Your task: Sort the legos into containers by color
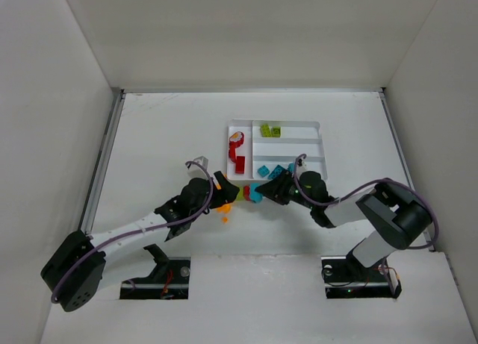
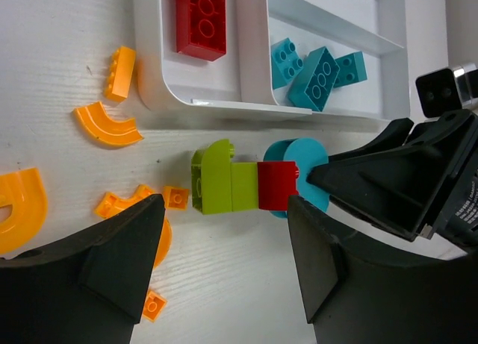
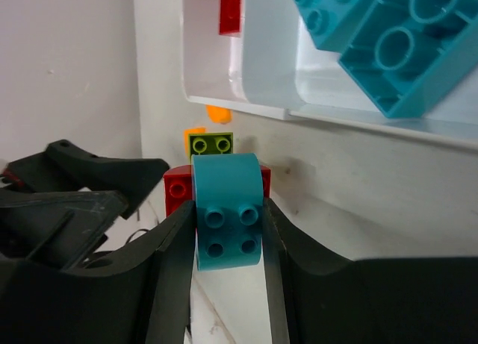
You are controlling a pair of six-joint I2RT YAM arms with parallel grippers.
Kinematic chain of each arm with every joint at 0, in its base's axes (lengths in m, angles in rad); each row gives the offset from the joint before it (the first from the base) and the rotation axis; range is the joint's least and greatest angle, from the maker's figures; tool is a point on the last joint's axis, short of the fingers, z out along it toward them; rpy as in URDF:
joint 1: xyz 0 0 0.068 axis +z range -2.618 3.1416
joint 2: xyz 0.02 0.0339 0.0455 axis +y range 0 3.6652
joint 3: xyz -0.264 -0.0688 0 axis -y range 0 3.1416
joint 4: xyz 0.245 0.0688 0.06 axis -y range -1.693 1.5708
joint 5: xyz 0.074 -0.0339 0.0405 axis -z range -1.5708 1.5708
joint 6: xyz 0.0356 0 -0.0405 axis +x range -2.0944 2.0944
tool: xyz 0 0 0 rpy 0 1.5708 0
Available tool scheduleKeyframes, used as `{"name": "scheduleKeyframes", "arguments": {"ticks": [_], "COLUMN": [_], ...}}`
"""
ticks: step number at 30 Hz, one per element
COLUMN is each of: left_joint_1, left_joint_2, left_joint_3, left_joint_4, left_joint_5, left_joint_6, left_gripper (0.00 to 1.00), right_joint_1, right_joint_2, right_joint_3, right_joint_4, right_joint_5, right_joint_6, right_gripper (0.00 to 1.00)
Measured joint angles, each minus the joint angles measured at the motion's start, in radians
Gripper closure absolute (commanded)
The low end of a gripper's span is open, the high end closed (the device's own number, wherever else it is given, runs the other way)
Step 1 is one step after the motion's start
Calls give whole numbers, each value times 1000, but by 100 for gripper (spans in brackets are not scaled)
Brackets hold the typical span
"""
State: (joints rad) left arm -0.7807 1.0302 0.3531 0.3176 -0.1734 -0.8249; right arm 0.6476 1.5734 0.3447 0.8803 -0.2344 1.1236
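Observation:
My right gripper [image 3: 228, 224] is shut on a teal rounded brick [image 3: 226, 210], just in front of the white tray's [image 1: 320, 125] near rim. The teal brick [image 2: 302, 154] touches a red brick [image 2: 276, 183], which adjoins a lime brick [image 2: 224, 183], all in one row on the table. My left gripper [image 2: 224, 239] is open and empty, its fingers straddling the table just short of that row. The two grippers [image 1: 224, 195] [image 1: 270, 189] face each other. The tray holds red bricks [image 1: 237, 154] in its tall section, lime bricks [image 1: 269, 130] and teal bricks [image 1: 272, 169] in long sections.
Several orange pieces lie loose left of the row: a small brick [image 2: 119, 72], a curved piece [image 2: 106, 126], a larger curve [image 2: 19, 202] and tiny squares [image 2: 176, 198] [image 2: 153, 305]. White walls enclose the table.

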Motion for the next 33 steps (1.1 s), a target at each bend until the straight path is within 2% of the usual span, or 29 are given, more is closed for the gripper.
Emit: {"name": "scheduleKeyframes", "arguments": {"ticks": [11,24,33], "left_joint_1": [3,4,-23], "left_joint_2": [-21,86,120], "left_joint_3": [-4,-4,-4], "left_joint_4": [85,277,368], "left_joint_5": [34,66,74], "left_joint_6": [-42,-187,-249], "left_gripper": [40,46,54], "right_joint_1": [-64,-92,-93], "right_joint_2": [-119,-268,-296], "right_joint_3": [-54,-94,-98], "right_joint_4": [72,64,62], "right_joint_5": [-57,-80,-90], "right_joint_6": [52,59,61], "right_gripper": [69,69,69]}}
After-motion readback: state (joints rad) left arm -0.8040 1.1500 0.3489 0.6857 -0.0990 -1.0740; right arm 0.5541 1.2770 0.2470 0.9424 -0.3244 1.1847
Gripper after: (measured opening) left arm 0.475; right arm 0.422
